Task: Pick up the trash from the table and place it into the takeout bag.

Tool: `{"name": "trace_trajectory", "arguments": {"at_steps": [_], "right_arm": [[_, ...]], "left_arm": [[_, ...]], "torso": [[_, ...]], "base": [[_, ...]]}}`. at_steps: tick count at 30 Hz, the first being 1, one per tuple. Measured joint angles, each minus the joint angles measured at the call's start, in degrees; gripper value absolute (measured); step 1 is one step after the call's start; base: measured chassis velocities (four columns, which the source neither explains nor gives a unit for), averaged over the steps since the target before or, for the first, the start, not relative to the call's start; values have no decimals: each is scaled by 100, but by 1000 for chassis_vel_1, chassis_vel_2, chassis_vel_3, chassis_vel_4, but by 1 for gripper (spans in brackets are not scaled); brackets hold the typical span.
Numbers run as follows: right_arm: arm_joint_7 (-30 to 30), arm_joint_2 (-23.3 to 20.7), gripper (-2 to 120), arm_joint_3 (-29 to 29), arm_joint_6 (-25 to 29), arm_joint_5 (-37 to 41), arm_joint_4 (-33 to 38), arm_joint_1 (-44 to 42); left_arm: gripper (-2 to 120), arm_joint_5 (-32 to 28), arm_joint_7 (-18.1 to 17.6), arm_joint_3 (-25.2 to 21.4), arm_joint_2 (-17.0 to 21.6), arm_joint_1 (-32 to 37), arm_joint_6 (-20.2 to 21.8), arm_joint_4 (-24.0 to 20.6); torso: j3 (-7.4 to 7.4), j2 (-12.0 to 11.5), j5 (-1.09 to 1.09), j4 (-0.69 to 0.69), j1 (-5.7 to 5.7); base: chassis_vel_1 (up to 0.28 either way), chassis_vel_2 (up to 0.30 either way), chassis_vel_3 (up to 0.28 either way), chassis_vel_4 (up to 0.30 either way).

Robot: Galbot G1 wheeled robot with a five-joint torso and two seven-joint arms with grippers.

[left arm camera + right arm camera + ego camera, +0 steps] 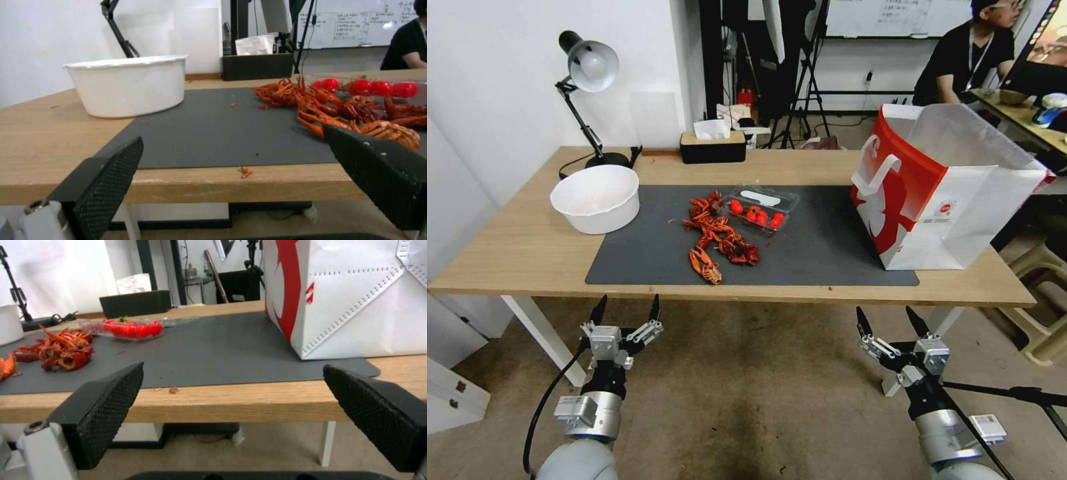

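Your trash sits mid-counter on the dark grey mat (827, 253): a loose heap of red crayfish shells (717, 240), a clear plastic tray of cherry tomatoes (760, 210) just behind it, and a white bowl (596, 198) at the mat's left edge, half on the bare wood. The takeout bag (940, 187) stands upright and open at the mat's right end, well apart from the shells. Both tools are held in front of the counter's near edge, holding nothing: the left tool (626, 312) with jaws spread, in front of the mat's left corner, and the right tool (892, 323) likewise spread, in front of the bag's side. Expect the shells to be light, brittle and spiky, tangled by legs and claws, so a pinch across one body may drag neighbours or crack it; take the near one across its curved back. The tray looks thin and springy, likely slippery; grip it across a short side, gently, or it will buckle. The bowl seems stiff and light; pinch its rim. The bag is stiff paper but could tip if nudged.
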Motion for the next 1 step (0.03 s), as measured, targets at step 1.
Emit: {"name": "trace_trajectory", "arguments": {"at_steps": [1], "right_arm": [[0,0,100,0,0,-1,-1,0]], "left_arm": [[100,0,-1,1,1,-1,1,0]], "torso": [[0,0,0,0,0]], "base": [[0,0,0,0]]}}
